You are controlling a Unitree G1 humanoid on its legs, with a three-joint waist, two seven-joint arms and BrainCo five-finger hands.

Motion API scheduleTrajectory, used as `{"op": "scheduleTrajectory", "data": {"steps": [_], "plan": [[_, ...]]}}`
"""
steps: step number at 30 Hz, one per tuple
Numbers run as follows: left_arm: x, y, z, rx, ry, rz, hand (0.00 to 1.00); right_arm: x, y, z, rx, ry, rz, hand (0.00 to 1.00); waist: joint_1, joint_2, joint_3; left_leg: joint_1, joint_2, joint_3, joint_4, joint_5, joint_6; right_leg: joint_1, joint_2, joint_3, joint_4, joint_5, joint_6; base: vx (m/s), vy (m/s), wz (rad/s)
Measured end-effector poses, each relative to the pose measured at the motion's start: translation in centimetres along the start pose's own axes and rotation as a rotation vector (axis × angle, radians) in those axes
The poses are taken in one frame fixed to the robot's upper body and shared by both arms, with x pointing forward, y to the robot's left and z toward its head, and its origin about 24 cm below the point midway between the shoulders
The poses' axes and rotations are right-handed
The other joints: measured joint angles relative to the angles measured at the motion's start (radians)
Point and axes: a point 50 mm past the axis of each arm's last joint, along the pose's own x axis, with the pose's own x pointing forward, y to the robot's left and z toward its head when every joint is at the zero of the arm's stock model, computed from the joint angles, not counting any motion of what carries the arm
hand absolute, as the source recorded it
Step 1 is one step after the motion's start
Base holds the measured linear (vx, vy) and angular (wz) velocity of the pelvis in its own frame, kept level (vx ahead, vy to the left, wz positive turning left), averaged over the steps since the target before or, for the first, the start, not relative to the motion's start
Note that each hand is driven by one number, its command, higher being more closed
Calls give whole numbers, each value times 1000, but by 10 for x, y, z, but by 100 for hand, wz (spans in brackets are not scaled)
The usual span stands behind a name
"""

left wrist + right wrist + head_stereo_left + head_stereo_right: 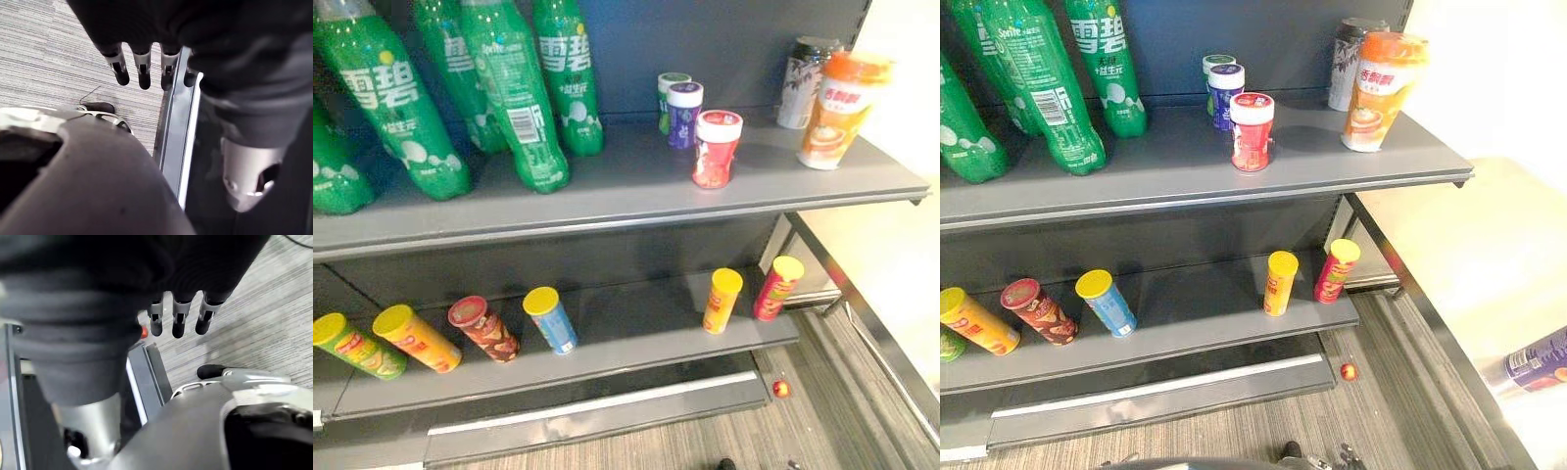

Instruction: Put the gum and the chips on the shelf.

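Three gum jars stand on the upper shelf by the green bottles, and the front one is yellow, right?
Not quite. The front gum jar is red, not yellow, as the left eye view shows. The rest holds: it and two more stand on the upper shelf, by the green bottles.

Close view along the robot's right hand [178, 316]. Its dark ribbed cover [146, 264] looms large in the foreground. Past it, silver fingers [204, 318] with dark tips hang straight in a row, slightly apart from each other, above a grey striped carpet floor [264, 318]. The silver thumb [90, 426] sits well apart from them. A small red-orange object [144, 332], too blurred to identify, shows just beside the fingers, near the end of a grey metal rail [155, 369] with a pale edge along the floor.
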Motion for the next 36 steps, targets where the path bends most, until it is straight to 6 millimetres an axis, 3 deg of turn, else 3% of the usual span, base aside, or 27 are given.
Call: {"op": "scheduleTrajectory", "data": {"steps": [13, 16, 19, 21, 22, 23, 24, 26, 27, 28, 29, 30, 31, 33, 35, 36], "plan": [[0, -1, -4, -44, 30, -10, 0, 0, -5, -10, 121, 58, -90, 0, -1, -1, 6, 11, -8, 6, -12, -6, -6, 0, -5, 4, 5, -9, 7, 2, 3, -1], [1, -4, -4, -47, 31, -18, 0, -1, -9, -11, 212, 57, -121, 0, -5, 4, 15, 20, -14, 40, 7, -21, 6, -63, -24, 45, 134, -57, 11, 23, 61, -28], [3, -5, 2, -40, 44, -26, 0, -4, -7, -12, 332, 38, -153, 0, -30, -2, 60, 26, -44, 86, 22, -30, 21, -131, -62, 63, 241, -70, 15, -29, 71, -44], [3, -5, 5, -36, 43, -35, 0, -6, -6, -19, 401, 53, -180, 0, -28, -10, 76, 48, -49, 162, 27, -42, 36, -154, -51, 50, 233, -11, 1, -123, 57, -104], [3, -6, 3, -50, 50, -39, 0, -5, -7, -15, 398, 35, -175, 0, -20, 15, 82, 49, -17, 250, 30, -45, 47, -171, -9, 27, 159, 97, -16, -211, 33, -139], [2, -5, 3, -61, 48, -39, 0, -3, -5, -7, 403, 10, -168, 0, -18, 23, 84, 48, -1, 295, 36, -48, 48, -179, 3, -13, 153, 120, -34, -273, 35, -182], [4, -6, 12, -64, 20, -42, 0, -1, -4, 0, 414, -17, -156, 0, -27, 12, 108, 48, 28, 360, 48, -46, 45, -227, -33, -204, 426, -54, -161, -161, 3, -126], [4, -5, 17, -68, -2, -44, 0, -4, -6, -7, 436, -12, -167, 0, -21, 8, 109, 56, 57, 428, 62, -39, 36, -200, -98, -345, 640, -162, -167, -88, -4, -112], [4, -5, 18, -74, -7, -43, 0, -5, -7, -10, 436, -8, -171, 0, -18, 5, 108, 56, 61, 451, 68, -39, 35, -181, -118, -368, 659, -173, -166, 5, -77, -155], [4, -4, 20, -96, -21, -37, 0, -3, -4, -5, 436, -25, -159, 0, -7, -23, 115, 74, 48, 531, 92, -39, 35, -173, -124, -389, 622, -183, -148, 18, -98, -147], [4, -5, 22, -109, -24, -37, 0, -2, -3, -2, 434, -37, -152, 0, -3, -18, 125, 73, 52, 557, 104, -39, 37, -165, -106, -404, 592, -184, -164, -20, -166, -173], [5, -5, 23, -117, -28, -36, 0, -1, -1, 0, 425, -55, -147, 0, -3, -12, 127, 73, 59, 584, 121, -37, 58, -138, -52, -396, 478, -179, -170, -85, -158, -126], [5, -8, 26, -141, -44, -44, 0, -1, 0, 0, 423, -51, -145, 0, -6, -18, 131, 78, 34, 581, 87, -39, 73, -117, -14, -365, 376, -178, -170, -106, -147, -110], [6, -15, 31, -171, -66, -63, 0, 1, 0, 3, 423, -57, -144, 0, -4, -9, 132, 100, 18, 608, 63, -33, 53, -104, 28, -320, 282, -164, -148, -103, -50, -92], [6, -13, 40, -212, -92, -60, 0, 2, 9, 7, 413, -66, -115, 0, -5, -38, 136, 105, 39, 663, 137, -33, 51, -79, 54, -273, 174, -143, -123, -182, -53, -80], [6, -12, 42, -215, -96, -60, 0, 2, 11, 6, 411, -66, -109, 0, -8, -45, 137, 104, 49, 669, 156, -35, 50, -77, 58, -281, 159, -147, -129, -244, -75, -55]]}}
